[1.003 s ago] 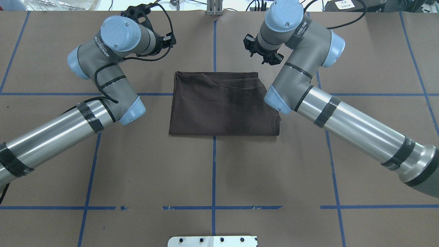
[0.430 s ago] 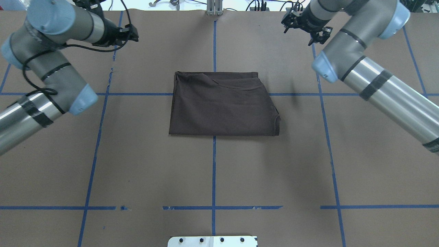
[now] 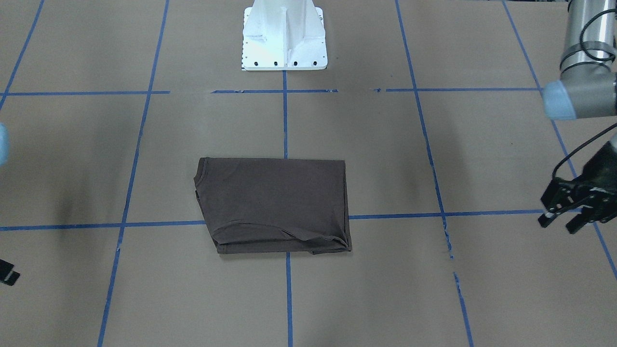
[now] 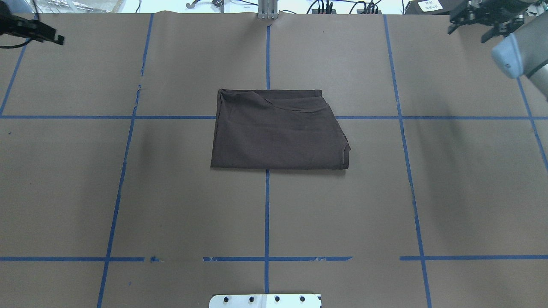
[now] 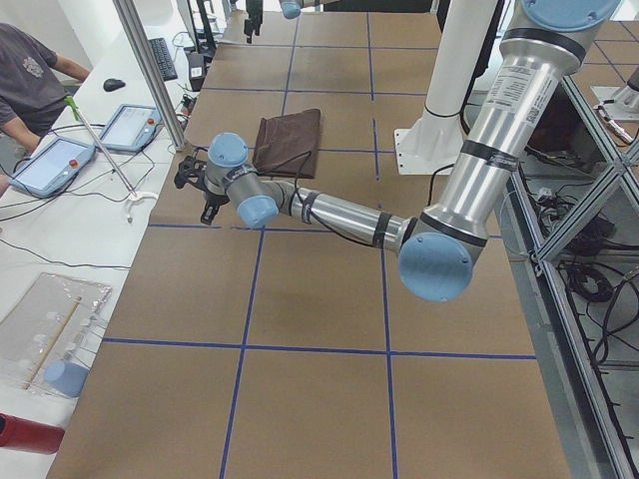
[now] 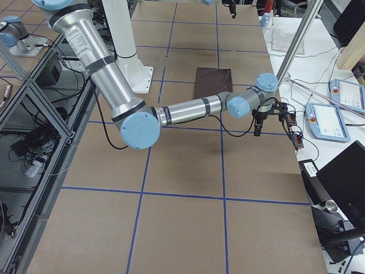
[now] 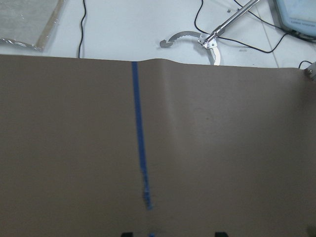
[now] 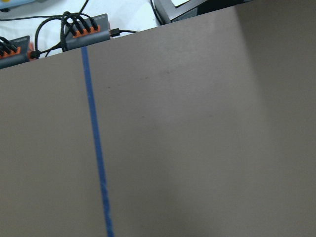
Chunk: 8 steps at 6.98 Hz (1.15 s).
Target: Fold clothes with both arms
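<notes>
The dark brown t-shirt (image 4: 278, 132) lies folded into a flat rectangle at the table's centre, also in the front view (image 3: 274, 202) and both side views (image 5: 290, 140) (image 6: 212, 83). No gripper touches it. My left gripper (image 4: 48, 35) is far out at the far left corner, open and empty; the front view (image 3: 559, 224) shows its fingers apart, and the left wrist view shows only bare paper between its fingertips (image 7: 127, 233). My right gripper (image 4: 466, 35) is at the far right corner, open and empty, well away from the shirt.
Brown paper with blue tape grid lines (image 4: 266, 214) covers the table. The white pedestal base (image 3: 284, 38) stands at the near edge. Beyond the far edge are cable hubs (image 8: 84, 32), a metal hook tool (image 7: 197, 39), tablets (image 5: 60, 165) and an operator (image 5: 30, 80).
Both arms have swung outward from beside the shirt to the table's far left and far right corners. The shirt has not moved.
</notes>
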Available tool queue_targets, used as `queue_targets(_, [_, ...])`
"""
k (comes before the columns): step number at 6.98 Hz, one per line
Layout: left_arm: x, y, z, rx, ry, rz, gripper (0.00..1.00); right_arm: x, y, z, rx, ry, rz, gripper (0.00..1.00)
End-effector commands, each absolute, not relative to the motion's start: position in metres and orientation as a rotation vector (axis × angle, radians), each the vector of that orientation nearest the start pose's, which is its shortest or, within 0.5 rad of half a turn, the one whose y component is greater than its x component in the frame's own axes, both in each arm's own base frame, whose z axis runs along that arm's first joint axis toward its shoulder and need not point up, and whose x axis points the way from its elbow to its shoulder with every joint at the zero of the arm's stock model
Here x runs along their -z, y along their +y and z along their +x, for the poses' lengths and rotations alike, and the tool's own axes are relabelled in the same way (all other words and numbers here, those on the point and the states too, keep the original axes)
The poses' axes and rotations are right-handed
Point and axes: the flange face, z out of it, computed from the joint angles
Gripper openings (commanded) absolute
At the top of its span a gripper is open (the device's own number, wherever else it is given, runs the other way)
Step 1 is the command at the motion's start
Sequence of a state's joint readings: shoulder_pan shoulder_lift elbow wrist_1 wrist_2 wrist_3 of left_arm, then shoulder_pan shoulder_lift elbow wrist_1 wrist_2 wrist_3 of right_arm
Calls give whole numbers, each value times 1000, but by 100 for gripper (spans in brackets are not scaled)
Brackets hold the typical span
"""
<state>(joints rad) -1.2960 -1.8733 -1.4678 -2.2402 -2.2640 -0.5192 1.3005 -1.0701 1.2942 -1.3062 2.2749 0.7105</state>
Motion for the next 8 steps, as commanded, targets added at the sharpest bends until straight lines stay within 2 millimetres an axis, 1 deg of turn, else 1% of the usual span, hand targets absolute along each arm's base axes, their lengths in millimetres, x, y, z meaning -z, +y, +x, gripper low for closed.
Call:
queue_targets(1, [-538, -576, -12, -250, 803, 592, 65, -538, -653, 4, 2, -741, 104, 100])
queue_targets(2, [-534, -572, -35, -224, 782, 539, 85, -554, -630, 38, 20, -728, 90, 100])
queue_targets(3, [-536, -562, -37, -171, 787, 416, 100, -563, -595, 40, 25, -731, 93, 100])
queue_targets(4, [-532, -539, -39, -111, 786, 268, 100, -565, -577, 40, 21, -746, 89, 100])
queue_targets(5, [-539, -501, -39, -88, 788, 167, 100, -570, -570, 36, 12, -802, 67, 100])
queue_targets(6, [-577, -462, -37, -65, 788, 87, 100, -570, -569, 35, 18, -782, 72, 100])
queue_targets(7, [-580, -455, -38, -76, 778, 115, 100, -571, -568, 32, 26, -779, 71, 100])
queue_targets(8, [-588, -455, -38, -75, 776, 123, 100, -575, -565, 32, 25, -780, 66, 100])
